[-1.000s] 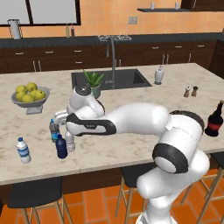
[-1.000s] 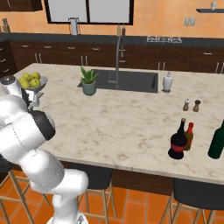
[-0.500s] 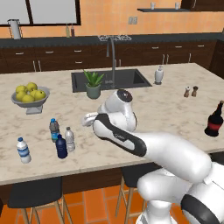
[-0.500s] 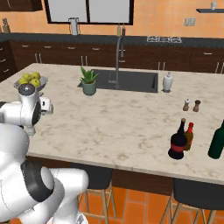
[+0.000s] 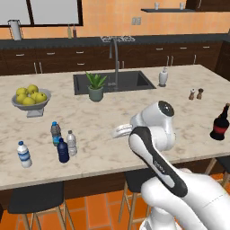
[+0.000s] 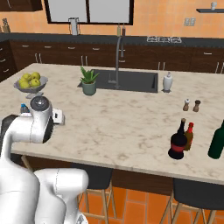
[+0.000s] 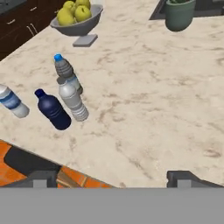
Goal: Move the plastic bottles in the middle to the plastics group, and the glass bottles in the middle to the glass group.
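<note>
On the worktop [image 5: 103,117], three bottles [image 5: 63,143] cluster left of the claw [image 5: 117,131]; another bottle [image 5: 24,154] stands farther left, a fruit bowl [image 5: 30,99] behind them.

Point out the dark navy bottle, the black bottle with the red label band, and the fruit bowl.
dark navy bottle [image 7: 53,111], hand view, on its body.
black bottle with the red label band [image 6: 177,143], right base view, on its round body above the band.
fruit bowl [image 5: 24,105], left base view, on the grey bowl wall under the fruit.
</note>
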